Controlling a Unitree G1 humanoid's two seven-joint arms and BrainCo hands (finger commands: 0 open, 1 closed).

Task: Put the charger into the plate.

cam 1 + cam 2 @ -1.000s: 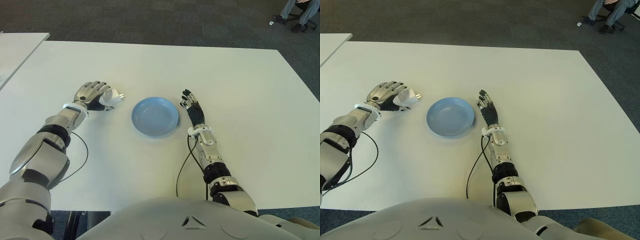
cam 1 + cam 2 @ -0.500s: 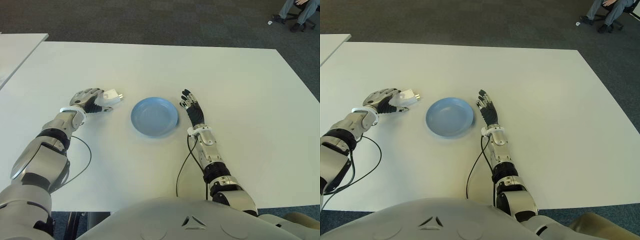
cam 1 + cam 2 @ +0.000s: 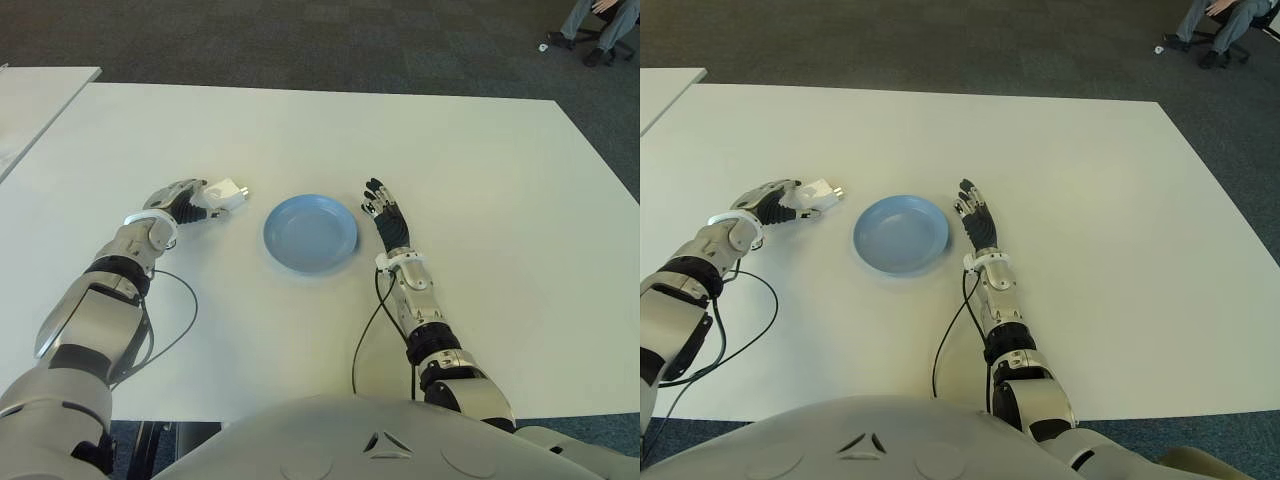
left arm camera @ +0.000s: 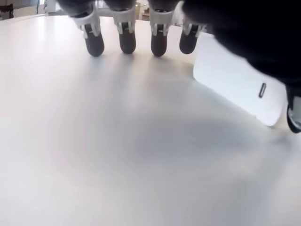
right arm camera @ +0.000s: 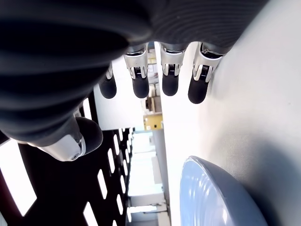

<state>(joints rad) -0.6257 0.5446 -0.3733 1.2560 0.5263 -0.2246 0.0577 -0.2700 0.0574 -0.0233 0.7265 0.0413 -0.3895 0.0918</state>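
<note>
L hand (image 3: 178,200) fingers (image 4: 123,41) open at the charger (image 3: 224,193): white block beside the fingers, not gripped, prongs pointing right toward the plate (image 3: 310,232). Charger looks at rest on the desk (image 3: 480,160), left of the plate and near it, not over the rim yet. Plate is blue, mid-desk, nothing in it.

R hand (image 3: 387,218) shows just right of the plate, fingers (image 5: 139,88) released and straight, holding nothing. Idle.

Step in hand, as I judge it: pick phase, pick not yet done, place not yet done. To do it well: grip the charger, lift enough to clear the plate's near-left rim, move right until the charger is over the plate centre, lower, then let go. Grip would be a fingertip pinch on a smooth block, so keep the move slow; a slip could drop it short on the desk. Don't nudge the plate w/ the prongs, it will likely slide easily.

Far right, off the desk: a person's legs (image 3: 596,22) by a chair.
</note>
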